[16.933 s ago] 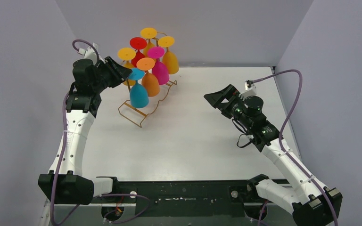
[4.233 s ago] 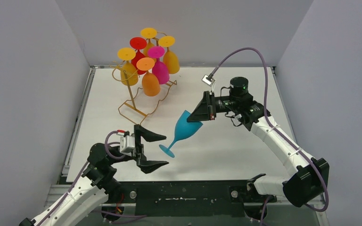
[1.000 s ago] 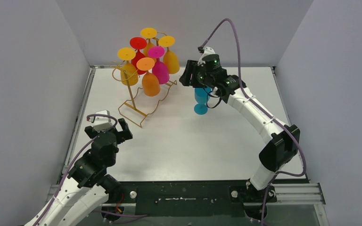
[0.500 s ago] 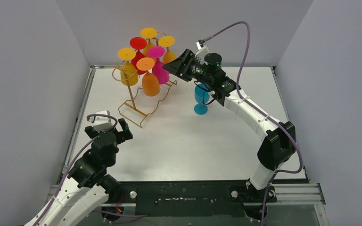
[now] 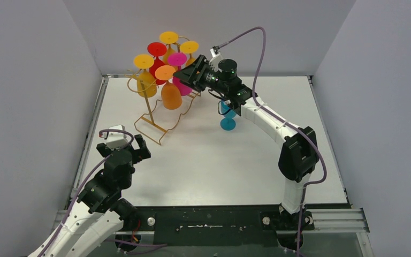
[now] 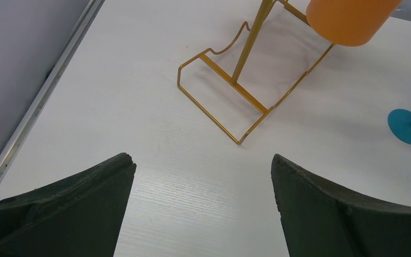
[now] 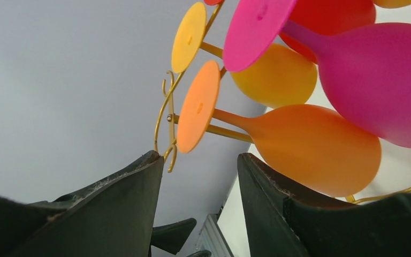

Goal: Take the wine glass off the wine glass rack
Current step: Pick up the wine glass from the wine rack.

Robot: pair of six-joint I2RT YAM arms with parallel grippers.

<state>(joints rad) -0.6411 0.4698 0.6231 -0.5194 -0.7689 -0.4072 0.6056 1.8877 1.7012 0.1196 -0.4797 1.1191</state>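
Observation:
The gold wire wine glass rack point(image 5: 151, 107) stands at the back left of the table, with its base point(image 6: 235, 91) in the left wrist view. Several wine glasses hang upside down on it, among them an orange one point(image 5: 170, 93) point(image 7: 310, 147), a pink one point(image 5: 182, 83) point(image 7: 374, 80) and a yellow one point(image 7: 278, 75). A blue wine glass point(image 5: 227, 123) stands upright on the table right of the rack; its foot point(image 6: 406, 126) shows. My right gripper point(image 5: 184, 76) point(image 7: 200, 160) is open and empty, right beside the pink and orange glasses. My left gripper point(image 5: 136, 151) point(image 6: 200, 166) hangs open near the front left.
The right arm point(image 5: 267, 120) stretches across the back of the table and partly hides the blue glass. Grey walls point(image 5: 32, 80) enclose the table on three sides. A metal rail point(image 6: 32, 120) runs along the left edge.
My right gripper has left the blue glass and swung left to the rack's hanging glasses. The blue glass stays standing on the table. The left arm has moved down and away from the rack.

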